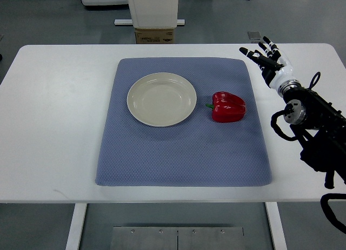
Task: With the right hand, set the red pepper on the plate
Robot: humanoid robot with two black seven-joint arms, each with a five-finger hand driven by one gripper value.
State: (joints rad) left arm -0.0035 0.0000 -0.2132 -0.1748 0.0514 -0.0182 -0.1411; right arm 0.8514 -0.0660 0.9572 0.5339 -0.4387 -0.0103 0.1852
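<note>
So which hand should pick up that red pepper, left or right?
Probably the right. The right hand, fingers spread and empty, hovers over the table's right side, and the pepper lies on the mat's right part, right of the plate. No left arm shows at all.

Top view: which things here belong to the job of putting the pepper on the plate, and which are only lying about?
Belong to the job:
- shiny red bell pepper, on the mat
- round cream plate, empty
- right hand, fingers spread, holding nothing

Only lying about:
- blue-grey textured mat
- white table
- cardboard box behind the table
</note>
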